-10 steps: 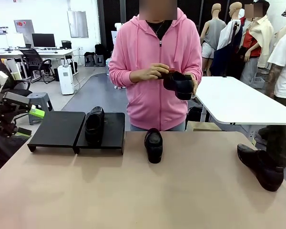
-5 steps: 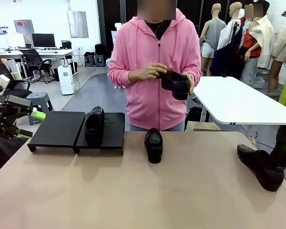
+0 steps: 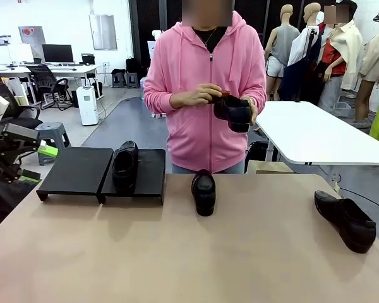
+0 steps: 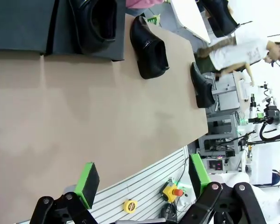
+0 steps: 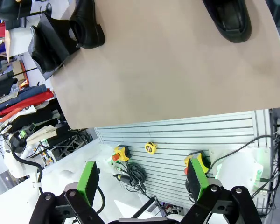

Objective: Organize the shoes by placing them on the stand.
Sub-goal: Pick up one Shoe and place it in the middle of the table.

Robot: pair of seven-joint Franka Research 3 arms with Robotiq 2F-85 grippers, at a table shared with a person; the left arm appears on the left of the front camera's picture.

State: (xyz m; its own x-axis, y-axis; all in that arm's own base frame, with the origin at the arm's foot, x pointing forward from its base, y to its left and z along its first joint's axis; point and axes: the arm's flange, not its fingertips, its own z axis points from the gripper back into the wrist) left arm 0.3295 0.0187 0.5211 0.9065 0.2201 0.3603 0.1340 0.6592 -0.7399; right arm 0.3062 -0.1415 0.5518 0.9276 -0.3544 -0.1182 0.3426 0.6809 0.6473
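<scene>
Right wrist view's top edge crops shoe (image 5: 226,18)

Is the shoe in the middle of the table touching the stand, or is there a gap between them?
Apart. In the front view, a strip of bare table shows between the middle shoe and the right edge of the stand.

Your left hand (image 3: 38,163), at the frame's left edge, has stayed still. The person has kept the held shoe (image 3: 232,112) in about the same place. The bystander at far right has stepped away, so the lower-right shoe (image 3: 345,219) shows whole.
</scene>
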